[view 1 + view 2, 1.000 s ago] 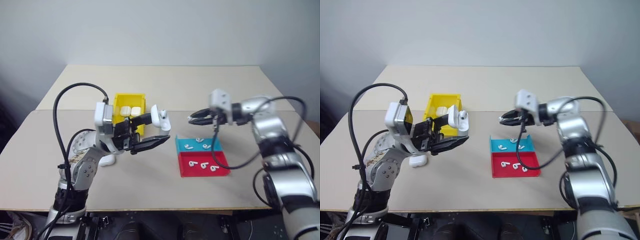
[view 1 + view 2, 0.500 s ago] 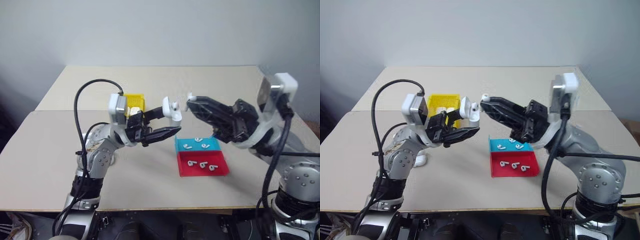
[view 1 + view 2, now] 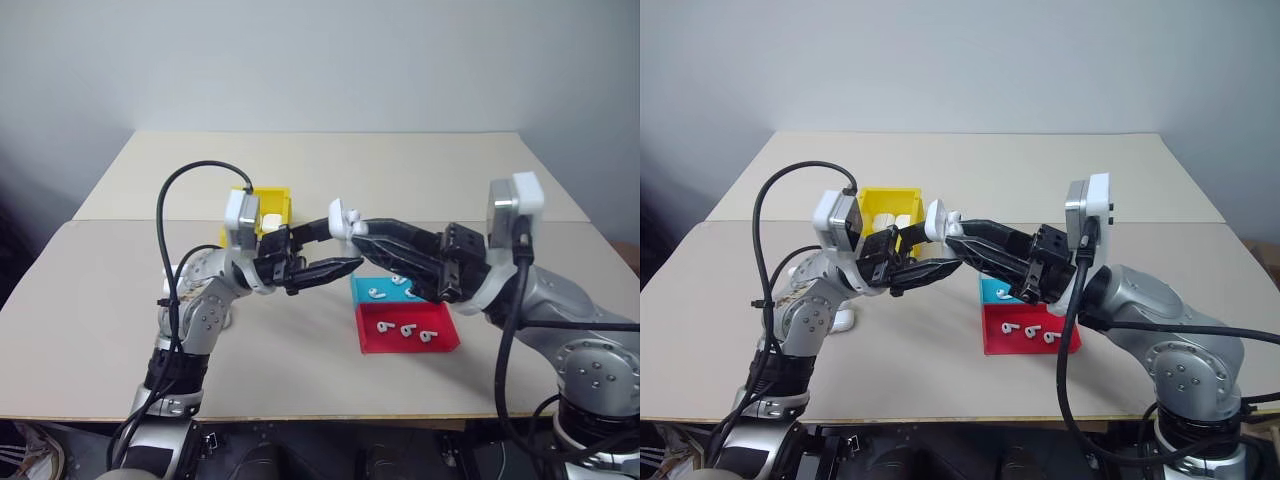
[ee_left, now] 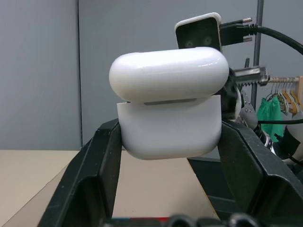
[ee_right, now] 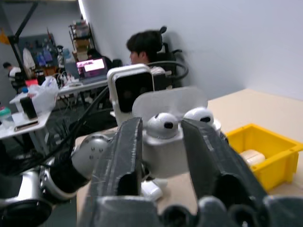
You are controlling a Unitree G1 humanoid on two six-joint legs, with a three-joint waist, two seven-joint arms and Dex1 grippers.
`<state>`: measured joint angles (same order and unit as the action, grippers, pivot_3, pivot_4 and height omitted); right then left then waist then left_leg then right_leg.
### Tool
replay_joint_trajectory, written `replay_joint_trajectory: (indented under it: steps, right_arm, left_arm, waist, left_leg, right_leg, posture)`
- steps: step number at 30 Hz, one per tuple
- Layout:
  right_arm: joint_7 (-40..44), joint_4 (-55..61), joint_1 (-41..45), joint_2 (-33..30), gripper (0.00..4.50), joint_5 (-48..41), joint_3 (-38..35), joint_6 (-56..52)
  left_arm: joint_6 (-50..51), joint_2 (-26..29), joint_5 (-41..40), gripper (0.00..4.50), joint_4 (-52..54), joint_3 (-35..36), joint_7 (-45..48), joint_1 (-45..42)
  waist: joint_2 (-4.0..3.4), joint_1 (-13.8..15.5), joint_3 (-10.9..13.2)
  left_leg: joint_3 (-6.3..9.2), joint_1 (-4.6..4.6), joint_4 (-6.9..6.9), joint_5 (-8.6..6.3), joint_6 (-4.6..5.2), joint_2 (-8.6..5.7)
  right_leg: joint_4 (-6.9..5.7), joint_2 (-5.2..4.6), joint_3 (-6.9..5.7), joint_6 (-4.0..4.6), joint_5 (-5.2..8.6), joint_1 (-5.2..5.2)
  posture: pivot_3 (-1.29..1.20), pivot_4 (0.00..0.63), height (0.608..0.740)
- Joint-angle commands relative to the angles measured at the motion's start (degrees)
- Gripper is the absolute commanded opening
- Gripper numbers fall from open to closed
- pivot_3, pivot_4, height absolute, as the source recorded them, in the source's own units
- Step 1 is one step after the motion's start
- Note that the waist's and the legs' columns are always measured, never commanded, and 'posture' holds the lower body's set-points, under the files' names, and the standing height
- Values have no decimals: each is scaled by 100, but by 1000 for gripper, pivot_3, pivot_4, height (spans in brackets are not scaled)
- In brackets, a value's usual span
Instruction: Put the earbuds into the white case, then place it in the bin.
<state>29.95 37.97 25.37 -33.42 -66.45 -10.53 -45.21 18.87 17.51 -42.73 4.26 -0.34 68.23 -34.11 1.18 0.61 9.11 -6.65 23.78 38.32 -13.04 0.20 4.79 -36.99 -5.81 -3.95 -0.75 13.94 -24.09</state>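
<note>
My left gripper (image 3: 345, 245) is shut on the white case (image 3: 344, 218) and holds it in the air between the bin and the tray, lid (image 5: 170, 101) tipped open. In the left wrist view the case (image 4: 168, 127) sits clamped between both fingers. My right gripper (image 3: 362, 235) reaches in from the right, its tips at the case's open top. In the right wrist view its fingers (image 5: 128, 142) stand apart on either side of one earbud (image 5: 163, 125) seated in the case, with a second earbud (image 5: 199, 115) beside it. The yellow bin (image 3: 268, 192) stands behind my left hand.
A shallow teal-and-red tray (image 3: 445, 340) below my right arm holds several loose earbuds (image 3: 405, 328). White cases (image 3: 270, 218) lie in the bin, and another case (image 3: 840, 320) rests on the table by my left arm. A person (image 5: 142, 45) sits in the background.
My right arm swung back from above the tray and brought its tips to the open case. Its fingers have spread. My left gripper has edged slightly right with the case.
</note>
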Motion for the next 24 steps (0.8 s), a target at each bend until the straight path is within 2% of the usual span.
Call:
replay_joint_trajectory:
  steps: [1,5,10,13,16,20,24]
  right_arm:
    - [60,77,-6,-142,3027,75,130,38]
    - [-2,-48,132,-294,4478,64,14,64]
    - [522,-33,10,-807,4478,-276,-615,248]
    - [992,-362,678,-1239,3867,-196,-654,282]
    - [1265,-655,1426,-1490,2859,296,-134,231]
    - [1830,-1134,2648,-1447,1406,1500,1183,298]
    - [2447,-1492,3404,-1363,42,2387,2075,396]
  left_arm:
    - [-131,-48,-73,2769,240,73,20,-128]
    - [-144,-48,-58,2769,284,67,20,-104]
    - [-162,7,63,2769,231,47,-11,-96]
    - [-312,77,451,2769,21,-56,-95,-14]
    - [-410,89,750,2769,-142,-135,-220,-20]
    - [-591,83,1011,2769,-218,-268,-171,-35]
    - [-696,61,1298,2769,-252,-346,-368,-98]
  waist:
    - [0,-4,0]
    - [0,0,0]
    - [1,16,1]
    - [1,-5,1]
    - [0,-39,0]
    - [0,-82,0]
    - [0,-68,0]
  left_leg:
    - [0,0,0,0,0,0]
    - [0,0,0,0,0,0]
    - [1,5,1,-1,1,-1]
    - [0,3,3,-2,3,-2]
    - [-1,-5,1,-2,3,0]
    - [-3,-1,-4,-2,3,7]
    - [-7,9,-1,-2,3,5]
  right_leg:
    - [0,0,0,0,0,0]
    - [0,0,0,0,0,1]
    - [6,-1,-3,0,0,0]
    - [4,-2,-2,-1,-1,2]
    - [-3,1,4,0,0,-1]
    - [0,9,8,2,0,-8]
    - [1,4,6,2,0,-17]
  posture:
    - [0,150,740]
    - [0,150,740]
    - [0,150,740]
    - [0,150,740]
    - [0,150,740]
    - [0,150,740]
    - [0,150,740]
